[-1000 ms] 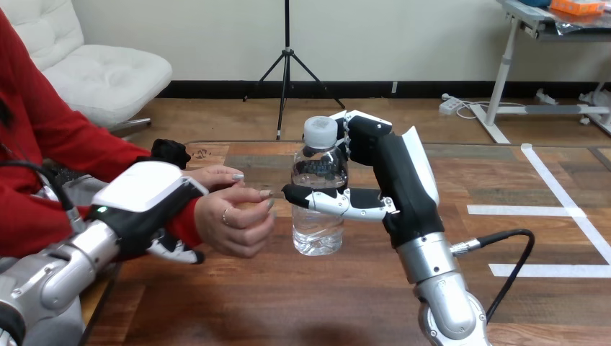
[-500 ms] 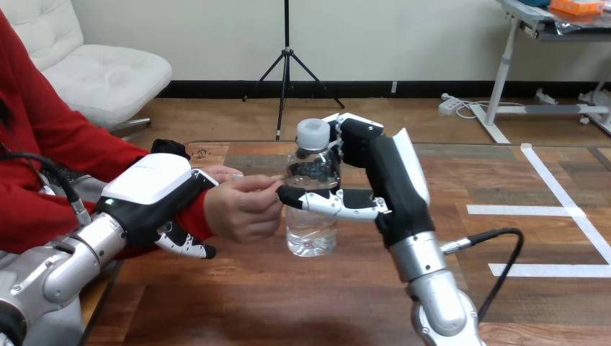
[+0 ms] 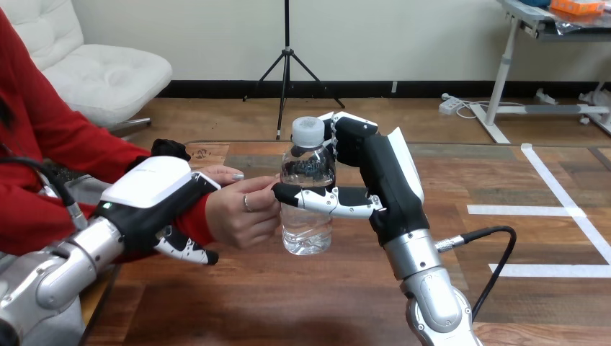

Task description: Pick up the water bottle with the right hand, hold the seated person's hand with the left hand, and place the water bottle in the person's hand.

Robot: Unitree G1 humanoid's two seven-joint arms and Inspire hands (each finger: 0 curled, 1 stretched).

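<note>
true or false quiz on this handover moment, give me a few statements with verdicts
1. The right hand has its fingers and thumb curled round the water bottle. True.
2. The water bottle lies on its side. False: it is upright in the hand.
3. The bottle is open, with no cap. False: a white cap sits on top.
4. The left hand curls round the person's wrist, on the red sleeve. True.
5. The person's hand is at the view's left of the bottle. True.

person's hand [image 3: 241, 216] beside bottle [image 3: 308, 234] — receiver, tabletop [image 3: 288, 303] free
</note>
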